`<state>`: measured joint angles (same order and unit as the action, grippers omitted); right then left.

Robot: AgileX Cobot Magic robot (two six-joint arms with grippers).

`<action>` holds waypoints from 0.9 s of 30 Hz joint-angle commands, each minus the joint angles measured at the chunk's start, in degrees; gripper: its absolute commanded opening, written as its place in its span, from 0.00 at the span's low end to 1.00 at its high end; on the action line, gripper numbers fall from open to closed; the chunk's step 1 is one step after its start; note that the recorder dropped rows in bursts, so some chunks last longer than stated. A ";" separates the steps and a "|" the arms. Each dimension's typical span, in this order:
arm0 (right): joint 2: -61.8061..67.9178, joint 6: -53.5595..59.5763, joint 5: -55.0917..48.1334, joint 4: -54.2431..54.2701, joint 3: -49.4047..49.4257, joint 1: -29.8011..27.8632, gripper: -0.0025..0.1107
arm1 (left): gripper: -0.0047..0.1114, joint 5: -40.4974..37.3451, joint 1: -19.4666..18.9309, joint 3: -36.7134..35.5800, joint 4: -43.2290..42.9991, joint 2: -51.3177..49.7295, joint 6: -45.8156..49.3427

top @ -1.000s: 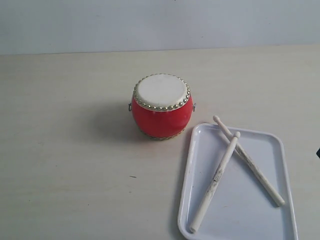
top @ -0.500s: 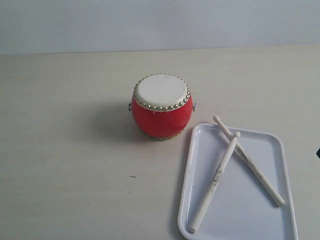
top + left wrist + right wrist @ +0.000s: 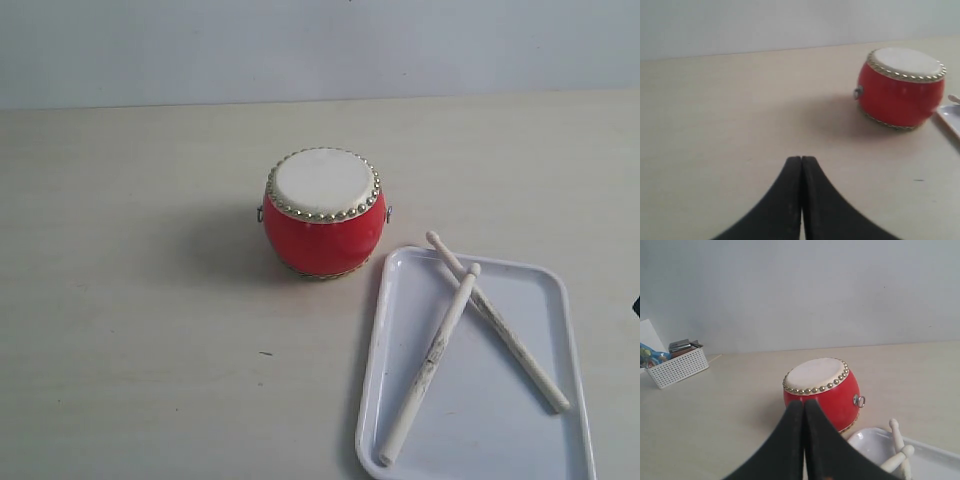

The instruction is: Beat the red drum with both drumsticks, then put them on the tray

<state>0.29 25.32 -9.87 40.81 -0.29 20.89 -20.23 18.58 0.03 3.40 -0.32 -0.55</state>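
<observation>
Drumsticks (image 3: 430, 364) lie crossed in the tray (image 3: 482, 422), clear of the left gripper (image 3: 801, 159) and right gripper (image 3: 804, 402), both pinched together empty.

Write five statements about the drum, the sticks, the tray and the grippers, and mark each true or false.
1. Both drumsticks lie on the tray. True.
2. The red drum stands on the tray. False: it stands on the table, beside the tray.
3. The left gripper is shut and empty. True.
4. The right gripper holds a drumstick. False: it is shut on nothing.
5. A white basket shows in the right wrist view. True.
</observation>
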 commanded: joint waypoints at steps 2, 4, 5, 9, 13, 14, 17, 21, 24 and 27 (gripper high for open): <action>-0.29 0.07 -0.33 -0.46 0.29 0.00 0.02 | 0.04 -0.10 -11.34 -0.03 -0.26 0.32 0.20; -0.29 0.07 -0.33 -0.46 0.29 0.00 0.02 | 0.04 -0.10 -14.24 -0.03 -0.26 0.32 0.20; -0.29 0.07 -0.33 -0.46 0.29 0.00 0.02 | 0.04 -0.10 -15.44 -0.03 -0.26 0.32 0.20; -0.29 0.07 -0.33 -0.46 0.29 0.00 0.02 | 0.04 -0.10 -16.94 -0.03 -0.15 0.32 0.20; -0.29 0.07 -0.33 -0.46 0.29 0.00 0.02 | 0.04 -0.10 -16.94 -0.03 -0.15 0.32 0.20; -0.29 0.07 -0.33 -0.46 0.29 0.00 0.02 | 0.04 -0.10 -16.94 -0.03 -0.15 0.32 0.20; -0.29 0.07 -0.57 -0.35 0.29 0.00 0.02 | 0.04 0.02 -16.94 -0.03 -0.15 0.32 0.20; -0.29 0.07 -0.57 -0.35 0.29 0.00 0.02 | 0.04 0.02 -16.94 -0.03 -0.15 0.32 0.20; -0.29 0.07 -0.57 -0.35 0.29 0.00 0.02 | 0.04 0.02 -16.94 -0.03 -0.15 0.32 0.20; -0.29 0.07 -0.57 -0.35 0.29 0.00 0.02 | 0.04 0.02 -16.94 -0.03 -0.15 0.32 0.20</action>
<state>0.29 25.32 -10.01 40.81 -0.29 20.89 -20.56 1.77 0.03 3.28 -0.32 -0.55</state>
